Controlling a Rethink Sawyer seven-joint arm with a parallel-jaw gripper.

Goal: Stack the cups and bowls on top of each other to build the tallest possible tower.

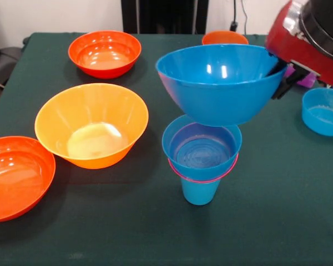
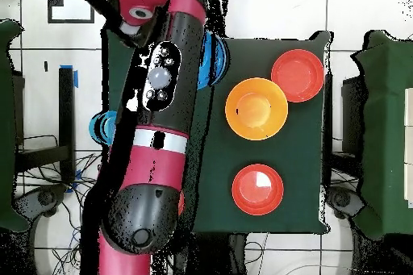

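Observation:
My gripper (image 1: 279, 79) is shut on the right rim of the large blue bowl (image 1: 219, 83) and holds it tilted just over the tower. The tower (image 1: 201, 166) is a light blue cup (image 1: 200, 192), a pink bowl of which only the rim (image 1: 202, 178) shows, and a small blue bowl (image 1: 201, 147). I cannot tell whether the large bowl's bottom touches the small bowl's rim. In the overhead view the arm (image 2: 157, 102) hides the gripper and tower; only a sliver of the large blue bowl (image 2: 215, 58) shows. A purple cup (image 1: 308, 79) peeks out behind the arm.
A large yellow-orange bowl (image 1: 91, 124) (image 2: 256, 108) stands left of the tower. Red-orange bowls sit at the back (image 1: 104, 52) (image 2: 257, 189) and front left (image 1: 14, 174) (image 2: 298, 75). A small orange bowl (image 1: 225, 37) is at the back, another small blue bowl (image 1: 323, 111) at the right.

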